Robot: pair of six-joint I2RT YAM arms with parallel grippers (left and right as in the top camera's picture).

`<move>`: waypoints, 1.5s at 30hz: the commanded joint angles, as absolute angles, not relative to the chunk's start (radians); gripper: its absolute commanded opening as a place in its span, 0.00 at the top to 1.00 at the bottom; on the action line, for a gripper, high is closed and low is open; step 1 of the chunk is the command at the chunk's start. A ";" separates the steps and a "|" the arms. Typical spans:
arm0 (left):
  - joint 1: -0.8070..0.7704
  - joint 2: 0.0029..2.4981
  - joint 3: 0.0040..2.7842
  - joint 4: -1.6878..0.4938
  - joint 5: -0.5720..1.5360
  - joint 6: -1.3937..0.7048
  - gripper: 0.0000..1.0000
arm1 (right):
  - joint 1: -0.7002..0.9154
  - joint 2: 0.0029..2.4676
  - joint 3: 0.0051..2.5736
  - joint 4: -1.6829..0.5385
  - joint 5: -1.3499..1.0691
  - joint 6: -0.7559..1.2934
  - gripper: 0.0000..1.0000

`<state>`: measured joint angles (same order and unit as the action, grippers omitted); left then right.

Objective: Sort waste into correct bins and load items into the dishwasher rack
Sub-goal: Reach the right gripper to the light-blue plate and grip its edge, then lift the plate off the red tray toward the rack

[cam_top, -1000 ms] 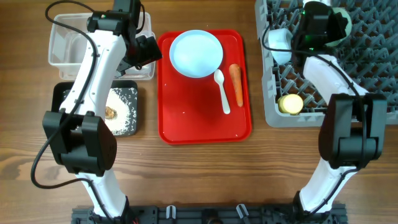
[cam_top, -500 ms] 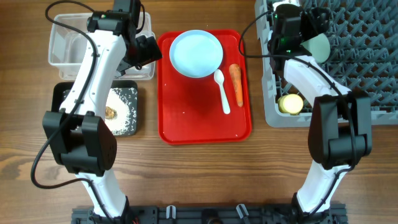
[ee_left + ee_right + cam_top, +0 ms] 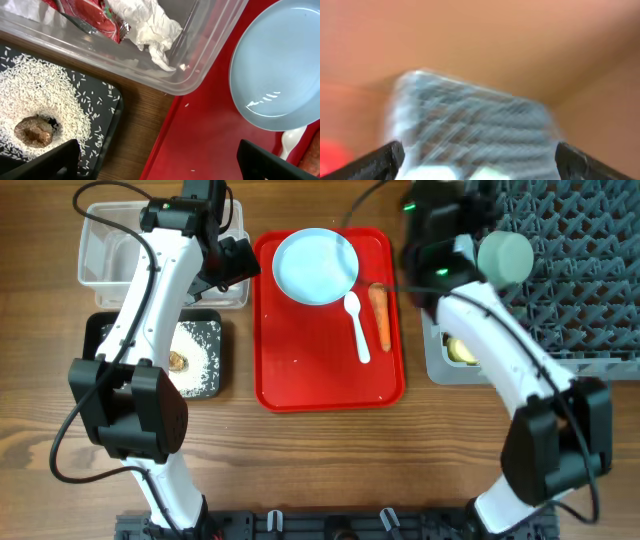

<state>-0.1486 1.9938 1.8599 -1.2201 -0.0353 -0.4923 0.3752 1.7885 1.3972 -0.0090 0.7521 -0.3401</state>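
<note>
My left gripper (image 3: 160, 166) hangs open over the seam between the black tray (image 3: 111, 116) and the red tray, with nothing between its fingers. The clear tub (image 3: 210, 45) holds the crumpled napkin (image 3: 145, 25) and red wrapper (image 3: 95, 15). Rice (image 3: 45, 95) and a brown lump (image 3: 34, 131) lie in the black tray. The blue plate (image 3: 316, 266), white spoon (image 3: 357, 325) and carrot (image 3: 380, 315) rest on the red tray. My right gripper (image 3: 480, 165) is open and empty, with a blurred view of the rack (image 3: 475, 125). A pale bowl (image 3: 505, 255) and a yellow cup (image 3: 462, 350) sit in the rack (image 3: 590, 300).
The red tray (image 3: 310, 370) lies mid-table between the bins and the rack. My left arm (image 3: 150, 300) crosses over the clear tub and black tray. My right arm (image 3: 500, 350) covers the rack's left edge. Bare wood runs along the front.
My right gripper has opened and its arm has swung left from over the rack toward the red tray's edge, leaving the bowl in the rack. The left arm has not moved.
</note>
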 commanded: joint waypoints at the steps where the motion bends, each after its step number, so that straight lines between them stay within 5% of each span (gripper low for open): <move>1: -0.150 2.003 1.864 -1.220 -0.035 -0.503 0.00 | 0.464 1.784 1.388 -0.204 0.338 0.045 0.00; 6: -0.150 2.003 1.864 -1.220 -0.035 -0.503 0.00 | 0.466 1.787 1.388 -0.241 -0.107 0.300 0.00; 12: -0.150 2.003 1.864 -1.220 -0.035 -0.503 0.00 | 0.410 1.788 1.425 -0.293 -0.219 0.376 0.00; 20: -0.150 2.003 1.864 -1.220 -0.035 -0.503 0.00 | 0.300 1.908 1.853 -0.735 -0.210 0.266 0.00; 28: -0.150 2.003 1.864 -1.220 -0.035 -0.503 0.00 | 0.304 2.168 1.857 -0.730 -0.492 0.256 0.00; 32: -0.150 2.003 1.864 -1.220 -0.035 -0.503 0.00 | 0.308 2.210 1.850 -0.641 -0.485 0.358 0.01; 35: -0.150 2.003 1.864 -1.221 -0.035 -0.503 0.00 | 0.323 2.249 1.850 -0.617 -0.385 0.453 0.17; 45: -0.150 2.003 1.864 -1.220 -0.035 -0.503 0.00 | 0.395 2.304 1.850 -0.593 -0.038 0.561 0.29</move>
<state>-0.1486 1.9938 1.8599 -1.2205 -0.0360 -0.4923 0.4000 2.2940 1.8397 -0.6029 -0.1585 0.4976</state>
